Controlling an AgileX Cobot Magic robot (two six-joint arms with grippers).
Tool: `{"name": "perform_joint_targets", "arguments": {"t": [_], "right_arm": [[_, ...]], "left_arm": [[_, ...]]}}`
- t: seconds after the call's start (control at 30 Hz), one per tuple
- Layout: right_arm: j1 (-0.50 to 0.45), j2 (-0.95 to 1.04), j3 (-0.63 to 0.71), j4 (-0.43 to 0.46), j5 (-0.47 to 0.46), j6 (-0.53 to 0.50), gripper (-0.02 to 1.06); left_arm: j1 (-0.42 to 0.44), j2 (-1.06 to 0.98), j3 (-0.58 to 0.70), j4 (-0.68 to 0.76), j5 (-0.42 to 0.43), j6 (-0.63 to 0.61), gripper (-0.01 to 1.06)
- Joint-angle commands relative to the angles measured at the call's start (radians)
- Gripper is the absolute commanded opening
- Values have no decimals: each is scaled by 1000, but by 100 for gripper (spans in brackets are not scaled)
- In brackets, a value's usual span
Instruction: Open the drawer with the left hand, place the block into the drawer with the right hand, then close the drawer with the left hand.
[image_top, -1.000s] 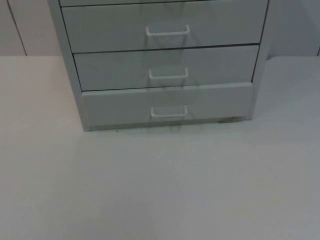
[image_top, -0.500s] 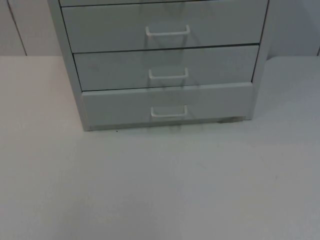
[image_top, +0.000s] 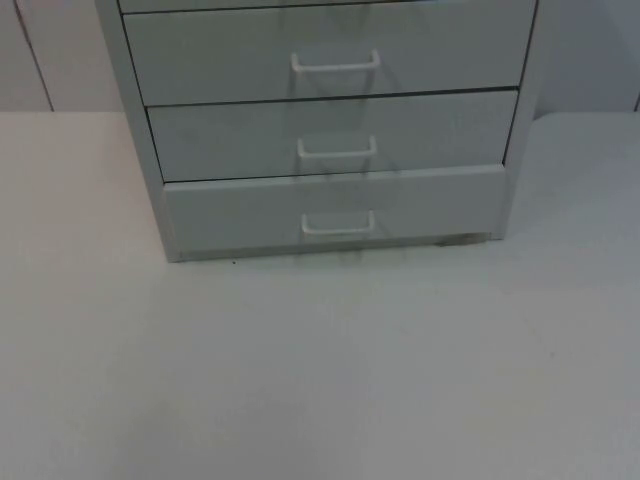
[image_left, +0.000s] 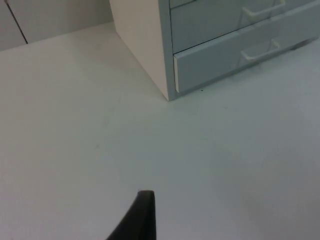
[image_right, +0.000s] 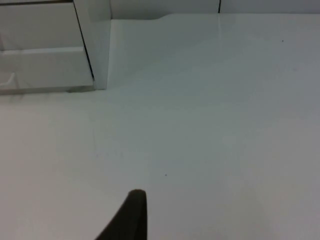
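A pale grey drawer cabinet stands at the back of the white table. Three drawer fronts with white handles face me, all pushed in: the bottom drawer, the middle drawer and the upper drawer. The bottom drawer's front sticks out slightly past the cabinet frame. My left gripper hangs over bare table off the cabinet's left front corner, well short of the bottom drawer. My right gripper hangs over bare table off the cabinet's right front corner. Nothing lies at either one.
The white table top spreads wide in front of the cabinet and on both its sides. A grey partition wall closes the back.
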Motion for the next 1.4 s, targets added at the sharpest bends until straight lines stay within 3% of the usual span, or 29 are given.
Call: {"name": "perform_joint_targets", "arguments": {"t": [0.0,1.37], "right_arm": [[-3,-5,3,-5,-3,0,105],[-5,-5,3,3,-3,0,105]], "left_arm": [[3,-5,5,-11,-11,1,105],[3,-5,5,-3,-11,0,105]]}}
